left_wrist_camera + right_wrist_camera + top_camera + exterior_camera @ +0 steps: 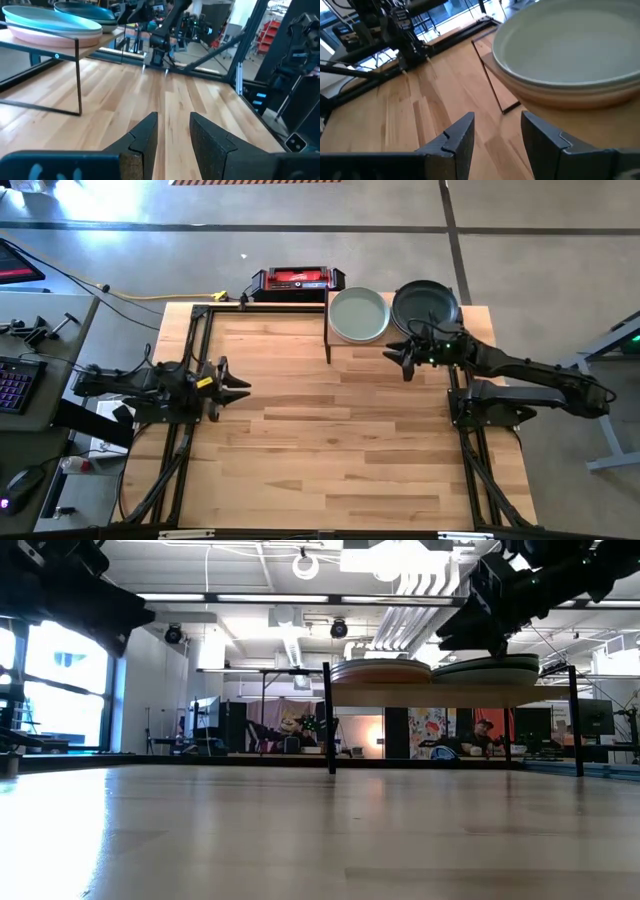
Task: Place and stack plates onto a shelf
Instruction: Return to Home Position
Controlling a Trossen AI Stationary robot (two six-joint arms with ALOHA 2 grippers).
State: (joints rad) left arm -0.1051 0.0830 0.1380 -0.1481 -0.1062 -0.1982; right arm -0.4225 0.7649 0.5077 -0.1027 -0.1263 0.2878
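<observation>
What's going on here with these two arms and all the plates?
Two robot arms work at a table whose job is stacking plates on a small shelf at its far edge. The plates sit there in two stacks, one topped by a pale green plate, the other by a dark plate. Neither arm holds anything: the right gripper is open just in front of the shelf, and the left gripper is open at the table's left side.

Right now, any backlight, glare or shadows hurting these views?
Low view: backlit by windows and ceiling lights; right gripper by the shelf is a black silhouette, glare washes the tabletop at left. High view: even light on left gripper at the table's left edge. Wrist views: plates evenly lit.
</observation>
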